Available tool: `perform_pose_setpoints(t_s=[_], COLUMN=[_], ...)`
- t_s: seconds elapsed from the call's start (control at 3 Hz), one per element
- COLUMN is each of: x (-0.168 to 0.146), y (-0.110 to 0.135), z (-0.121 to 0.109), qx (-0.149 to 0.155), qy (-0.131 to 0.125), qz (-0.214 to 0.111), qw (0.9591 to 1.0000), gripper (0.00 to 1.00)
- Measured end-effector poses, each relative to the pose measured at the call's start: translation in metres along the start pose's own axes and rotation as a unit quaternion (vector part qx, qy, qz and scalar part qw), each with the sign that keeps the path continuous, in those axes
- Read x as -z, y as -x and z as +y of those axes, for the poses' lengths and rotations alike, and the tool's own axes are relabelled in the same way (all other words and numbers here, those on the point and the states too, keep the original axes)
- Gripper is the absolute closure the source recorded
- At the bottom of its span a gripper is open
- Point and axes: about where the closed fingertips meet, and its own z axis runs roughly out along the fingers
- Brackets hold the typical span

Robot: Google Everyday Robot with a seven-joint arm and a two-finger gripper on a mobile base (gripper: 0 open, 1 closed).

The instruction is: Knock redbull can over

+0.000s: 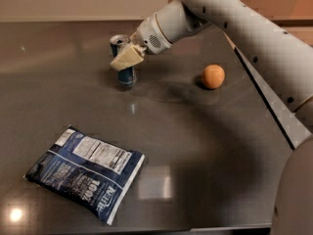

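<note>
Camera view: the redbull can (126,75) stands upright on the dark surface (205,146), toward the far left. The gripper (126,58) reaches in from the right and lies across the can's front, its jaws closing on the can. 1 orange (213,76) sits to the right and 1 blue snack bag (85,173) lies near me.

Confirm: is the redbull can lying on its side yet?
No, the redbull can stands upright, with the gripper at its upper half.
</note>
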Motion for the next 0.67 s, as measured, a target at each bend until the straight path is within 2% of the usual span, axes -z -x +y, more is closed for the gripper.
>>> perform_pose_setpoints(t_s=[0.33, 0.67], x=[0.032, 0.06], y=[0.011, 0.014], z=[0.01, 0.022], qx=[0.012, 0.018], qy=[-0.005, -0.006], qz=[0.018, 0.078], qw=[0.9998, 0.9968], gripper=[1.0, 1.0])
